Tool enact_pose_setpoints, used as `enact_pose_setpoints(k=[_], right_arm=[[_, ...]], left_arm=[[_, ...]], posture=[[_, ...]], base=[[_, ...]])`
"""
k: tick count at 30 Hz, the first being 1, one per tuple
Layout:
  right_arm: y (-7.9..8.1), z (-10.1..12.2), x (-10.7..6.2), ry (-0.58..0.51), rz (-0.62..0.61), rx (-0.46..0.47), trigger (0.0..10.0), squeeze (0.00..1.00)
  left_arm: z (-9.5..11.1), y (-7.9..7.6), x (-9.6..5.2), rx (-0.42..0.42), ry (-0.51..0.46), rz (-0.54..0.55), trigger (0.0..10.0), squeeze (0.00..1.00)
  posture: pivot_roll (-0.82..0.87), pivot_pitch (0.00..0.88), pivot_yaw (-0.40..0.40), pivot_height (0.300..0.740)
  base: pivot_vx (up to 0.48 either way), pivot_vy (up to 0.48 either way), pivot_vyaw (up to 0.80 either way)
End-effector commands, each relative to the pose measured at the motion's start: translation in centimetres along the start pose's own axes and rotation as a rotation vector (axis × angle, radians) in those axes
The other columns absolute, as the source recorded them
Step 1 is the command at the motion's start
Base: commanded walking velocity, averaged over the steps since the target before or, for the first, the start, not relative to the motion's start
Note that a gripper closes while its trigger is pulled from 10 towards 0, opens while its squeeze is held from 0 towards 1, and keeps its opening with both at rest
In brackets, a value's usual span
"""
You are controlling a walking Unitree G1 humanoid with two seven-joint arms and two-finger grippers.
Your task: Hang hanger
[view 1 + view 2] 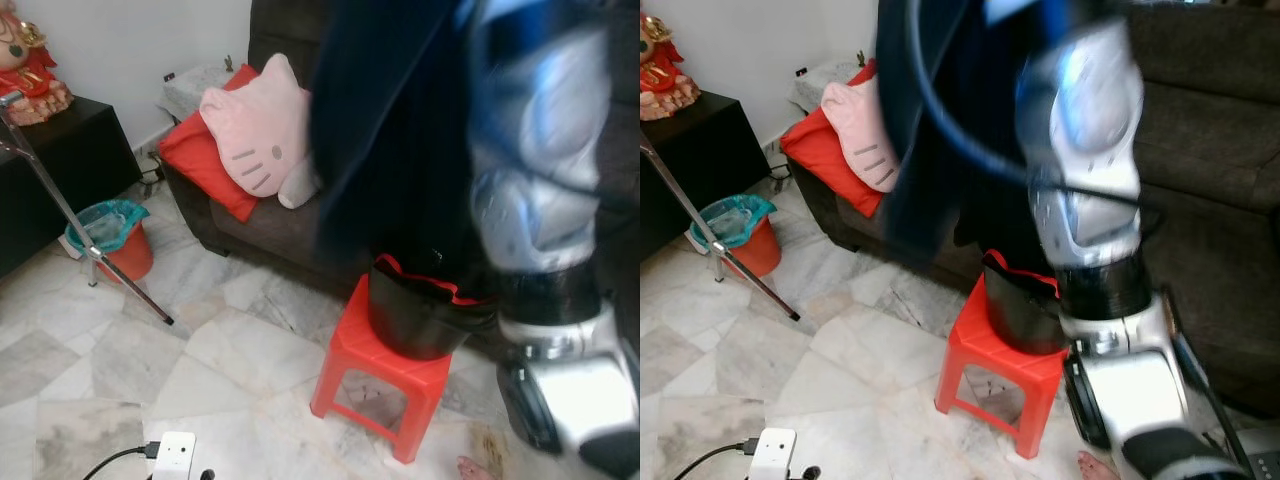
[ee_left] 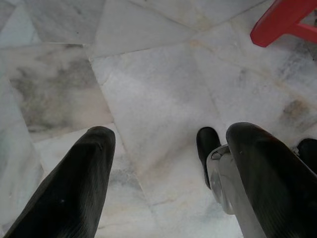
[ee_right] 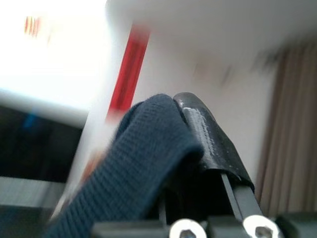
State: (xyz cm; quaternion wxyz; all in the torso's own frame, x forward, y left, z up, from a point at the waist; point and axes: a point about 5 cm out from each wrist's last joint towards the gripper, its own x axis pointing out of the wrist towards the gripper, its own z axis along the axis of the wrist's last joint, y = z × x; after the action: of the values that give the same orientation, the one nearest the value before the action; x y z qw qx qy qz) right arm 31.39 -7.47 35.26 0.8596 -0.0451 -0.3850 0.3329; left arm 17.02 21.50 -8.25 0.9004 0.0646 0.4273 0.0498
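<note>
**Navy cloth gripped high over red stool**

Navy garment (image 1: pixel 930 130) raised in front of the dark sofa (image 1: pixel 1210 150), hanging down above a black bucket (image 1: pixel 420 310) set on a red plastic stool (image 1: pixel 385 375). Right gripper (image 3: pixel 190 124) clamped on a fold of that knit cloth, fingers closed tight around it. Left gripper (image 2: pixel 168 163) low over the marble floor (image 2: pixel 148 89), fingers spread wide, holding nothing. Hanger itself not discernible.

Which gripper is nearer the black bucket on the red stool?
Right. The right arm rises just beside the black bucket, its gripper holding dark cloth above; the left gripper hangs over floor.
</note>
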Motion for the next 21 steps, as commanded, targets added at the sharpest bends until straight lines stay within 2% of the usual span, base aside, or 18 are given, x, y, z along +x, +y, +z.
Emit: enact_pose_setpoints(k=[1,3,4,8,9,10,11,13,15,19,20,21], right_arm=[[0.8,-3.5,-1.7,0.200,0.062,0.042,10.0,0.00],[1.3,-5.5,-3.2,0.297,0.073,0.062,10.0,0.00],[1.8,-6.8,-4.5,0.362,0.098,0.077,10.0,0.00],[3.1,-9.8,-7.9,0.525,0.142,0.118,10.0,0.00],[3.1,-9.8,-7.9,0.525,0.142,0.118,10.0,0.00],[3.1,-11.1,-9.2,0.596,0.108,0.136,10.0,0.00],[2.7,-14.0,-11.9,0.760,-0.012,0.152,10.0,0.00],[2.2,-16.4,-14.5,0.885,-0.154,0.167,10.0,0.00],[2.1,-18.4,-17.4,1.002,-0.261,0.140,10.0,0.00],[2.8,-20.1,-21.1,1.131,-0.369,0.151,10.0,0.00],[3.2,-20.5,-22.1,1.165,-0.385,0.154,10.0,0.00],[4.3,-21.1,-23.8,1.206,-0.420,0.203,10.0,0.00]], left_arm=[[-0.7,0.3,-0.2,-0.002,0.026,0.007,10.0,0.00],[-0.7,0.3,-0.2,-0.002,0.025,0.007,10.0,0.00],[-0.7,0.4,-0.2,0.000,0.025,0.008,10.0,0.00],[-0.6,0.5,-0.2,0.004,0.024,0.008,10.0,0.00],[-0.6,0.5,-0.2,0.004,0.024,0.008,10.0,0.00],[-0.6,0.5,-0.2,0.006,0.024,0.008,10.0,0.00],[-0.5,0.6,-0.1,0.008,0.023,0.006,10.0,0.00],[-0.4,0.6,-0.1,0.011,0.026,0.000,10.0,0.00],[-0.3,0.5,0.0,0.017,0.026,-0.006,10.0,0.00],[-0.3,0.5,0.0,0.020,0.026,-0.012,10.0,0.00],[-0.2,0.5,0.0,0.020,0.025,-0.014,10.0,0.00],[-0.2,0.4,0.0,0.019,0.022,-0.015,10.0,0.00]], posture=[[-0.08,0.000,0.024,0.740],[-0.08,0.000,0.025,0.740],[-0.08,0.000,0.029,0.740],[-0.08,0.000,0.034,0.740],[-0.08,0.000,0.034,0.740],[-0.08,0.000,0.035,0.740],[-0.08,0.000,0.040,0.740],[-0.08,0.000,0.042,0.740],[-0.07,0.000,0.040,0.740],[-0.06,0.000,0.039,0.740],[-0.06,0.000,0.040,0.740],[-0.05,0.000,0.039,0.740]], base=[[0.000,0.000,0.00],[0.000,0.000,0.00],[0.000,0.000,0.00],[0.000,0.000,0.00],[0.000,0.000,0.00],[0.000,0.000,0.00],[0.000,0.000,0.00],[0.000,0.000,0.00],[0.000,0.000,0.00],[0.000,0.000,0.00],[0.000,0.000,0.00],[0.000,0.000,0.00]])
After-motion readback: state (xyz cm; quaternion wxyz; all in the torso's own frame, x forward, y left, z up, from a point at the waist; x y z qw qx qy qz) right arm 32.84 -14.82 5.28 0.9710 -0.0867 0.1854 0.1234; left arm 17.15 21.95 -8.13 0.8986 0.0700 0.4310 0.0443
